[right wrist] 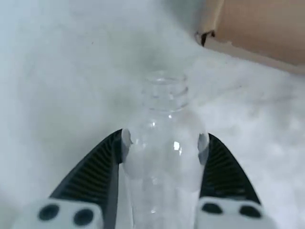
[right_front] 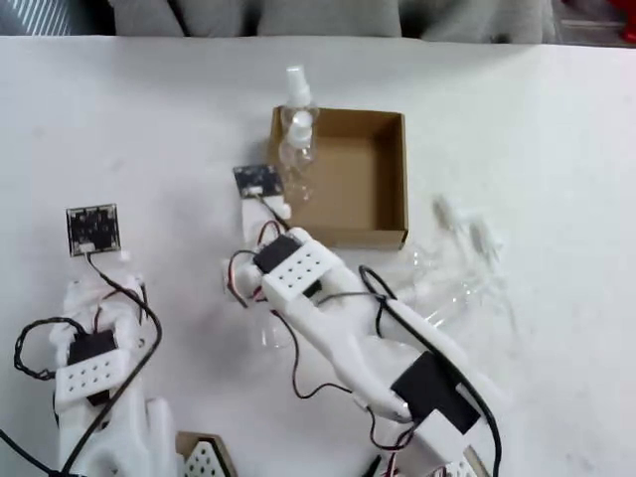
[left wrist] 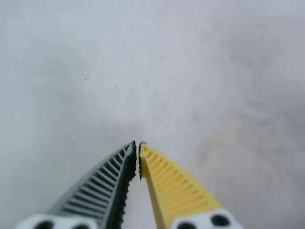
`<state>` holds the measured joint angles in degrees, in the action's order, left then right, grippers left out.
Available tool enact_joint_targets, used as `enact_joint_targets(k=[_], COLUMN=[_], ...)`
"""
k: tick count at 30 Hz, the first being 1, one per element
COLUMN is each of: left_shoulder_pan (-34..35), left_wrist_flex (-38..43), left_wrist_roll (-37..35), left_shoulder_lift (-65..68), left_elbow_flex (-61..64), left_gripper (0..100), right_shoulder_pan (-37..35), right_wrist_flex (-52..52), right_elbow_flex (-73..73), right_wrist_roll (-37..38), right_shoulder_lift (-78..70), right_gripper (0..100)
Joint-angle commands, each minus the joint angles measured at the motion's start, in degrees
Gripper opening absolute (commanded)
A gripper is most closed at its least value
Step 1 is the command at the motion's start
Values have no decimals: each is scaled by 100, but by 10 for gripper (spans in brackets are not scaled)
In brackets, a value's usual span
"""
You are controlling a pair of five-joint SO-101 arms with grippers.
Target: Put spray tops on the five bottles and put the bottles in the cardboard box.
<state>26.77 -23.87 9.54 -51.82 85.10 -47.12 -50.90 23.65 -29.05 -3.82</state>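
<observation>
Clamps right end effector [right wrist: 163, 139] on capless bottle [right wrist: 164, 162] beside cardboard box [right_front: 358, 237], centre; holds left end effector [left wrist: 138, 145] tips together, lower left; loose spray tops [right_front: 477, 234] right.

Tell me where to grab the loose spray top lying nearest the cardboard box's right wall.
Grip the spray top by its white head, likely its bulkiest part, coming straight down: it lies flat on the table, apart from the cardboard box. Its finer shape is too blurred to judge. The left gripper is shut and free; the right gripper holds a bottle.
</observation>
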Motion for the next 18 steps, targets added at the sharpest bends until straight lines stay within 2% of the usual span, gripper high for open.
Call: enact_joint_targets(k=[1, 4, 7, 13, 18], left_shoulder_pan=[40, 40, 40, 40, 40], left_wrist_flex=[18, 35, 35, 35, 35], left_wrist_roll=[-18, -18, -18, -18, -18], left_shoulder_lift=[-145, -145, -145, -145, -127], left_elbow_flex=[-35, -35, -35, -35, -35], left_gripper=[23, 23, 23, 23, 23], right_shoulder_pan=[-92, -224, -400, -462, -453], right_wrist_flex=[127, -48, -75, -163, -1262], right_elbow_flex=[-62, -62, -62, -70, -440], right_wrist_roll=[-70, -70, -79, -62, -44], right_shoulder_lift=[-13, 4, 40, 48, 356], right_gripper=[217, 335, 409, 423, 423])
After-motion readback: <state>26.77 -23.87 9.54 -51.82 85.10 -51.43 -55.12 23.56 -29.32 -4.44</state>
